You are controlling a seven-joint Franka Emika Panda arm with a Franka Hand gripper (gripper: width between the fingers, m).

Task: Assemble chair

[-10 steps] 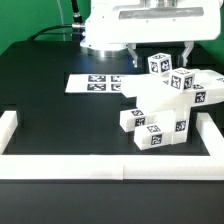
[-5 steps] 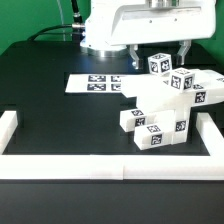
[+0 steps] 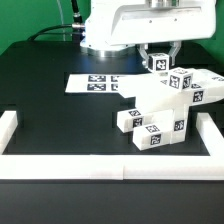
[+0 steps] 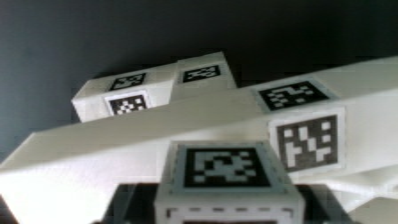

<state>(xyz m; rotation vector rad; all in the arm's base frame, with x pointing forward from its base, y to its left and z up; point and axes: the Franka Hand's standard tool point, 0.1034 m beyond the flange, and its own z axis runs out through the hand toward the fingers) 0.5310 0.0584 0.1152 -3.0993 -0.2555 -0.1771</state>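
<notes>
Between the closing fingers of the gripper (image 3: pixel 161 57), which I judge is pinching the chair's (image 3: pixel 165 110) topmost tagged block (image 3: pixel 159 63) above the stacked pieces, I should confirm a square, centred hold before twisting or pressing it home.

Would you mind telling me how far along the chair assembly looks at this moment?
Most of the chair already stands joined as one white blocky cluster on the black table, near the border rail. In hand: the gripper has its fingers around a tagged piece at the cluster's top. Left: seating that piece; whether it is fully home, or other parts remain, I cannot tell.
</notes>
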